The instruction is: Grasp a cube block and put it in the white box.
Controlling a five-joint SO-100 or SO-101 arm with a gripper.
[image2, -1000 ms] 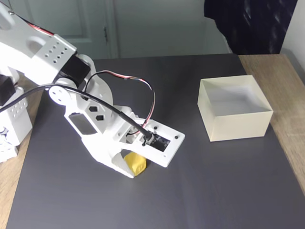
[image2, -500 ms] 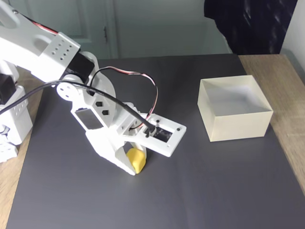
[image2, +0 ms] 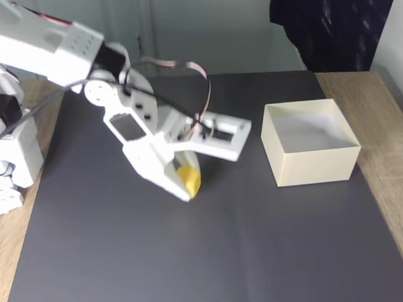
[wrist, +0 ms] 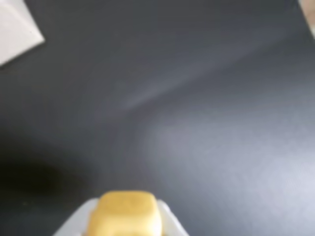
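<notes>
Cube block [image2: 188, 178], yellow: clamped betw. gripper [image2: 186, 186] fingers, now lifted off dark mat [image2: 252, 251] vs. resting on it 0.5 s ago. Grasp looks done; white box [image2: 310, 168] sits well apart to the right in fixed view, so carry + drop remain.

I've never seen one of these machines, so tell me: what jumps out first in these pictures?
The small bright yellow cube catches the eye, pinched in the white plastic arm's tool above the dark grey mat, left of centre in the fixed view. To its right stands the square cream-white box, open-topped with nothing in it. The wrist view shows the cube blurred at the bottom edge.
</notes>
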